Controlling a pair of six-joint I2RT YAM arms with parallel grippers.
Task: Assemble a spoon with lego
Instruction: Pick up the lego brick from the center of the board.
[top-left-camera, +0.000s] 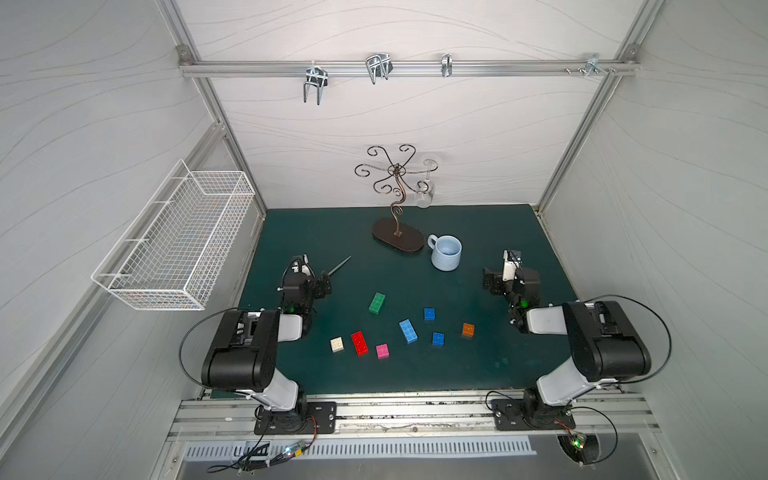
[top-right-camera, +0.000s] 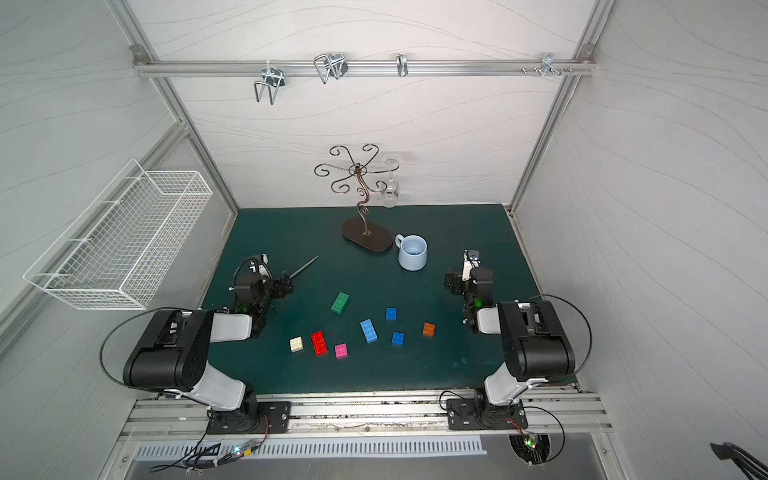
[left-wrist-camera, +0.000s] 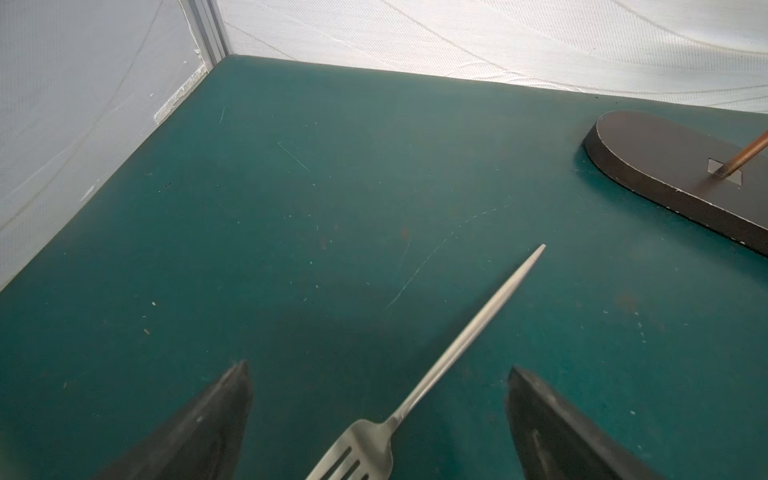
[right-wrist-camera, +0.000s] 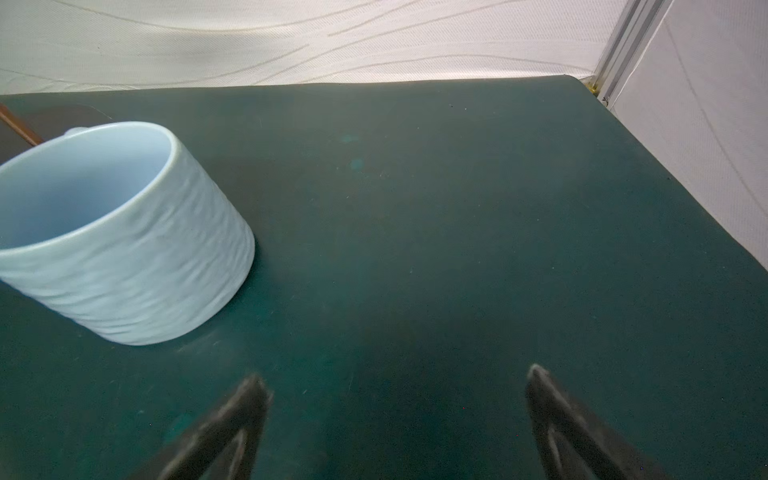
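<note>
The lego lies as several loose bricks in the middle of the green mat (top-left-camera: 478, 232), seen in both top views. They are a long green brick (top-left-camera: 377, 302), a red one (top-left-camera: 359, 343), a light blue one (top-left-camera: 408, 331), two blue squares (top-left-camera: 429, 313) (top-left-camera: 438, 338), an orange one (top-left-camera: 468, 330), a pink one (top-left-camera: 382, 351) and a white one (top-left-camera: 337, 344). No assembled spoon is in view. My left gripper (top-left-camera: 324, 284) (left-wrist-camera: 379, 368) hangs open at the mat's left, away from the bricks. My right gripper (top-left-camera: 492, 282) (right-wrist-camera: 397, 373) is open and empty at the right.
A silver fork (left-wrist-camera: 465, 332) (top-left-camera: 340, 266) lies on the mat beneath the left gripper's spread fingers. A light blue mug (top-left-camera: 445, 252) (right-wrist-camera: 124, 232) stands beside a dark stand's base (top-left-camera: 397, 239), with a glass (top-left-camera: 424, 195) hanging from it. A wire basket (top-left-camera: 178, 241) hangs on the left wall.
</note>
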